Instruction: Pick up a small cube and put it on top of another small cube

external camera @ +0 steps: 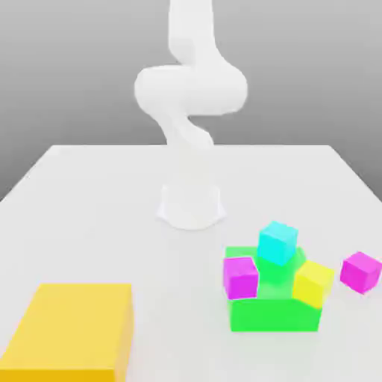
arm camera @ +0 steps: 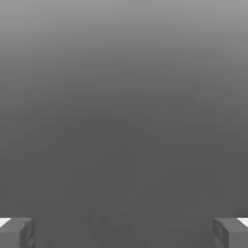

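Exterior view: two small magenta cubes [external camera: 240, 277] [external camera: 361, 271] on the white bench [external camera: 89, 216]; upright arm's fingers [arm camera: 17, 232] spread wide, empty.

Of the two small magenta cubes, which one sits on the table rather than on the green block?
The magenta cube at the exterior view's right edge; it sits alone on the table. Its twin rests on the green block.

**Flat, even light, soft focus**

My table [external camera: 89, 201] glows bright and nearly shadowless under diffuse light. My arm [external camera: 190, 89] washes out white, edges blurred. From my hand camera I see a smooth grey gradient, paler far off, darker near.
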Tool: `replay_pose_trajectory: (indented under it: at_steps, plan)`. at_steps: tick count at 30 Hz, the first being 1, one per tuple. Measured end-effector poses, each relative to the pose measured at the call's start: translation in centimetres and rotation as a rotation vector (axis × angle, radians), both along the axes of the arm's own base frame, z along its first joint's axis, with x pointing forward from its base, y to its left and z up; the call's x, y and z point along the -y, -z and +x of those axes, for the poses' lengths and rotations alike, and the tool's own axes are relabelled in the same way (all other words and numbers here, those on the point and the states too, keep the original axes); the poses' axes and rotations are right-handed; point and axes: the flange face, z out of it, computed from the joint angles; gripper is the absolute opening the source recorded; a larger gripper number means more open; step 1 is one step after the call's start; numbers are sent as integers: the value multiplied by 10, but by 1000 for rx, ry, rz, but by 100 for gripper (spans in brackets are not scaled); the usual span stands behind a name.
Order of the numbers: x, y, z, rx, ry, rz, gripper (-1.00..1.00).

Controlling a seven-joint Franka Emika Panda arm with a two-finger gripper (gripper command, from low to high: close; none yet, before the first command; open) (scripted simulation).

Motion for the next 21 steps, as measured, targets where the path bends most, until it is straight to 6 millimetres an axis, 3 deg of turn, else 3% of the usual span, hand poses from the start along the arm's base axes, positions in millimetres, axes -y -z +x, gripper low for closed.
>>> replay_pose_trajectory:
  at_steps: [5,10,15,21]
  plan:
    - [-66,78,40,-107,-323,-120,0]
    - [-138,160,52,-192,-642,-243,0]
    - [-208,245,38,-260,-966,-371,0]
    - [-277,346,-11,-323,-1361,-535,0]
